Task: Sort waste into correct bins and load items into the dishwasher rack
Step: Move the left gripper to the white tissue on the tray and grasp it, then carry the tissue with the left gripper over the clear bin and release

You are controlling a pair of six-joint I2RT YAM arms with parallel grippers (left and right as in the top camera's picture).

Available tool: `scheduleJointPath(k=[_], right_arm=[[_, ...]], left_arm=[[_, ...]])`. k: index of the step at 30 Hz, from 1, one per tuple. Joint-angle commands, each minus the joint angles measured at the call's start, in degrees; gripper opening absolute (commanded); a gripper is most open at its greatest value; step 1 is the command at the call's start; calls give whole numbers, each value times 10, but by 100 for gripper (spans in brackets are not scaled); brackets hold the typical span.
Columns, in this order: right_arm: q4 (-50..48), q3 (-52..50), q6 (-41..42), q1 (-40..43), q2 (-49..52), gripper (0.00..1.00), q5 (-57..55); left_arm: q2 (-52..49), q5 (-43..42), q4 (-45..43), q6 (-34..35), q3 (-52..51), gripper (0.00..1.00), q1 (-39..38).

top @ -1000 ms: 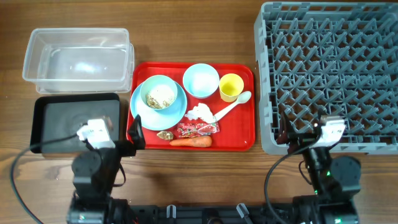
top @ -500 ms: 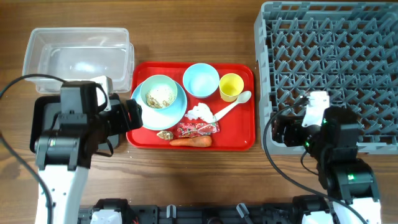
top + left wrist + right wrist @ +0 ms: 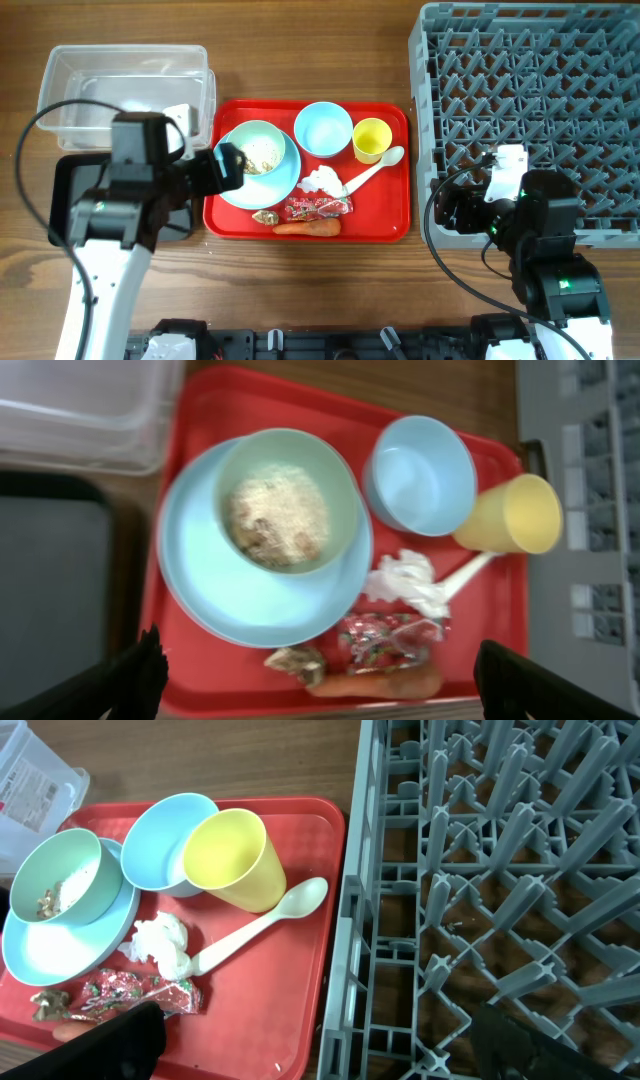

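1. Overhead.
   - The red tray (image 3: 385, 215) lies mid-desk (image 3: 300, 50).
   - The clear tub (image 3: 125, 95) and the black tray (image 3: 80, 190) stand to the left of it. The grey rack (image 3: 530, 110) stands to the right.
   - The left claw (image 3: 228, 165) hovers over the red tray's left edge, above the plate (image 3: 245, 192).
   - The right claw (image 3: 455, 212) sits at the near-left corner of the rack. From above it is a dark mass, so I cannot tell its spread here.

2. Left wrist.
   - The left claw's fingers (image 3: 145, 670) are set wide apart with nothing gripped.
   - On the plate stands the rice bowl (image 3: 232, 468), with crumbs (image 3: 275, 520) inside.
   - Beside it are the empty bowl (image 3: 420, 475) and the cup (image 3: 510, 515), which touch each other.
   - The tissue (image 3: 405, 580) lies just off the plate rim.
   - Along the tray's near edge lie the wrapper (image 3: 385, 640), the scraps (image 3: 292, 658) and the carrot (image 3: 385, 683), close together.

3. Right wrist.
   - The right claw's fingers (image 3: 130, 1040) are also spread apart and hold nothing.
   - The spoon (image 3: 262, 925) lies on the red tray with its scoop end toward the rack, just beside the cup. Its handle reaches the tissue.
   - All waste and dishes sit on the red tray, outside the tub, the black tray and the rack.
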State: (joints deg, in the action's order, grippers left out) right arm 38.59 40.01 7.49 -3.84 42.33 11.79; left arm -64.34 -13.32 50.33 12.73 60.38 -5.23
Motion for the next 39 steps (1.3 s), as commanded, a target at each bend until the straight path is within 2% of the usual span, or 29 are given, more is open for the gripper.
scheduleJointPath(k=[1, 9, 15, 17, 20, 22, 24, 25, 27, 30, 34, 39], right_arm=[[-4, 16, 6, -1, -2, 100, 7], [-4, 16, 6, -1, -2, 100, 7], [-4, 16, 6, -1, -2, 100, 7], [-4, 16, 6, -1, -2, 100, 7], [-4, 16, 6, -1, -2, 100, 7], [-4, 16, 6, -1, -2, 99, 7], [-4, 16, 6, -1, -2, 100, 8], [-4, 16, 6, -1, -2, 100, 8], [-4, 16, 6, -1, -2, 100, 7], [-4, 16, 6, -1, -2, 100, 8], [-4, 16, 6, -1, -2, 100, 7], [-4, 16, 6, -1, -2, 100, 7]], left_arm=[[-59, -25, -35, 39, 8, 100, -64], [-248, -24, -163, 84, 8, 99, -233], [-354, -9, -229, 184, 8, 90, -284], [-380, 15, -243, 212, 8, 80, -288], [-396, 14, -247, 212, 8, 72, -288], [-400, 22, -247, 212, 8, 52, -288], [-400, 25, -247, 212, 8, 49, -288], [-400, 25, -246, 212, 7, 44, -288], [-400, 25, -241, 212, 7, 24, -288], [-399, 25, -235, 212, 7, 4, -288], [-359, 25, -217, 205, 9, 4, -276], [-234, 38, -184, 147, 12, 4, -228]])
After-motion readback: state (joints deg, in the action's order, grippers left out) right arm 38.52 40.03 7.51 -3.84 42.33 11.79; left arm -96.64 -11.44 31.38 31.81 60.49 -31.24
